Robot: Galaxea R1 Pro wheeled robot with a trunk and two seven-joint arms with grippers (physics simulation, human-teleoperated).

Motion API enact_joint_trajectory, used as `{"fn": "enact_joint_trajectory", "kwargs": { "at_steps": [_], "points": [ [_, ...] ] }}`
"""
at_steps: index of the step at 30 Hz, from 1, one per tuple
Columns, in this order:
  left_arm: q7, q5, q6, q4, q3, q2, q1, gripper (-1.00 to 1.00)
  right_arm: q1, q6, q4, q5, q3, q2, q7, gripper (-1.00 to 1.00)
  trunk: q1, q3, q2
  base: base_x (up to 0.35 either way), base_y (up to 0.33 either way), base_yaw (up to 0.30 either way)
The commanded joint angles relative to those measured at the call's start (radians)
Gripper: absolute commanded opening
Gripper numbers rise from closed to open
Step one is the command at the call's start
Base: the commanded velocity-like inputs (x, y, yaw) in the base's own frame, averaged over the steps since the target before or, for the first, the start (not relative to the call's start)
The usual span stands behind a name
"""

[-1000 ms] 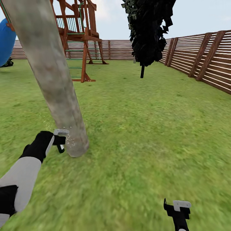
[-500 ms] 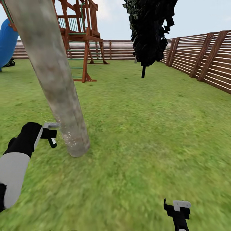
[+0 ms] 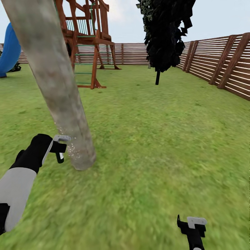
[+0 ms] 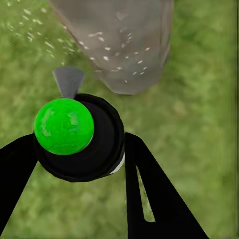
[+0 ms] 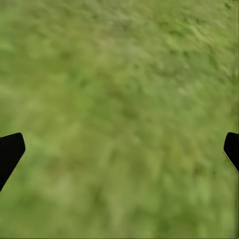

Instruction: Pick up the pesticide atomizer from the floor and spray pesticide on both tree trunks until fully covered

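My left gripper is clamped around the atomizer, its green cap between my fingers and its grey nozzle aimed at the trunk just ahead of the jaws. White specks of pesticide dot the bark near the base and drift over the grass beside it. My right gripper hangs over grass, jaws spread wide, nothing between them.
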Motion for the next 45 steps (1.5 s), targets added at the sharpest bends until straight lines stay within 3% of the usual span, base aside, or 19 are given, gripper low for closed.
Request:
{"fn": "enact_joint_trajectory", "kwargs": {
  "at_steps": [1, 15, 20, 22, 25, 27, 32, 45],
  "points": [
    [0.001, -0.001, 0.000, 0.000, 0.000, 0.000, 0.000, -1.00, 0.000, 0.000, 0.000, 0.000, 0.000, 0.000, 0.000, 1.00, 0.000, 0.000, 0.000, 0.167, -0.252, 0.000],
    [0.001, -0.001, 0.001, 0.000, 0.002, -0.001, 0.000, -1.00, 0.000, 0.000, 0.001, 0.000, 0.001, 0.000, -0.001, 1.00, 0.000, 0.000, 0.000, 0.087, -0.260, 0.000],
    [0.002, -0.005, 0.001, 0.001, 0.003, 0.006, 0.003, -1.00, 0.000, 0.000, 0.001, 0.000, 0.001, 0.000, -0.001, 1.00, 0.000, 0.000, 0.000, 0.000, -0.276, 0.223],
    [0.003, -0.007, -0.004, 0.001, 0.039, 0.010, 0.034, -1.00, 0.000, 0.000, 0.001, 0.000, 0.001, 0.000, -0.001, 1.00, 0.000, 0.000, 0.000, 0.000, -0.276, 0.276],
    [0.010, -0.010, -0.009, 0.003, 0.060, 0.012, 0.048, -1.00, 0.000, 0.000, 0.001, 0.000, 0.001, 0.000, -0.001, 1.00, 0.000, 0.000, 0.000, 0.054, -0.271, 0.277],
    [0.013, -0.010, -0.011, 0.002, 0.061, 0.003, 0.078, -1.00, 0.000, 0.000, 0.001, 0.000, 0.001, 0.000, -0.001, 1.00, 0.000, 0.000, 0.000, 0.203, -0.214, 0.271],
    [0.016, -0.005, -0.012, 0.001, 0.063, -0.014, 0.084, -1.00, 0.000, 0.000, 0.000, 0.000, 0.001, 0.000, -0.001, 1.00, 0.000, 0.000, 0.000, 0.234, -0.192, 0.060],
    [0.016, -0.005, -0.013, 0.008, 0.064, -0.013, 0.087, -1.00, 0.000, 0.000, 0.001, 0.000, 0.001, 0.000, -0.001, 1.00, 0.000, 0.000, 0.000, 0.058, -0.256, 0.078]
  ]
}}
